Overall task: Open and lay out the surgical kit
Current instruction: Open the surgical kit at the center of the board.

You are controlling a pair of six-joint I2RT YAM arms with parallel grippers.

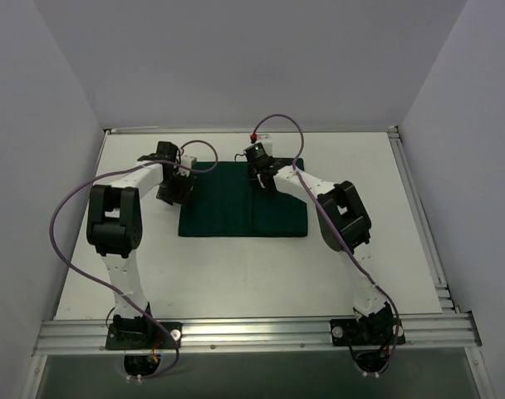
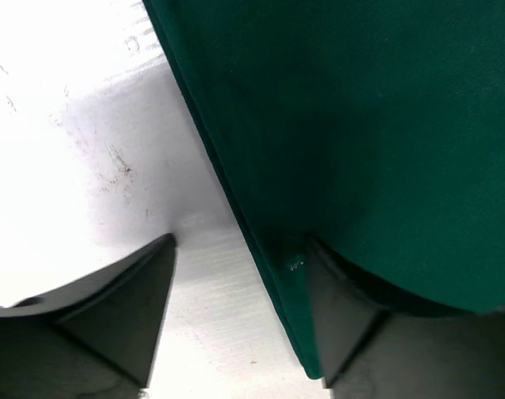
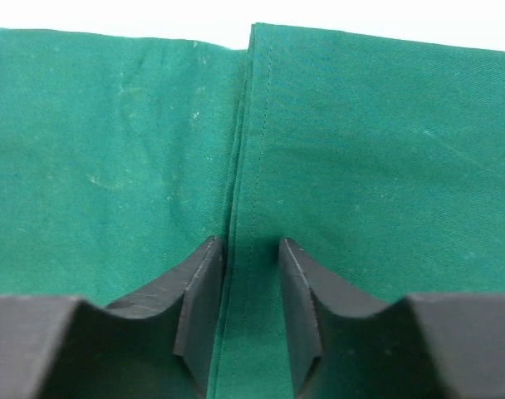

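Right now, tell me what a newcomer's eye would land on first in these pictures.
The folded dark green drape dominates the middle of the white table. The left claw straddles the drape's left edge, wide open. The right claw sits over the hemmed fold line toward the far side, its fingers narrowly apart.

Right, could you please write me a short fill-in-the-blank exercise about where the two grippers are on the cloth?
1. The dark green cloth drape lies on the ___ table.
2. The left gripper straddles the drape's ___ edge.
3. The stitched hem at the right gripper runs down the drape's ___.
4. A ___ cable loops from each arm.

Missing words: white; left; middle; purple.
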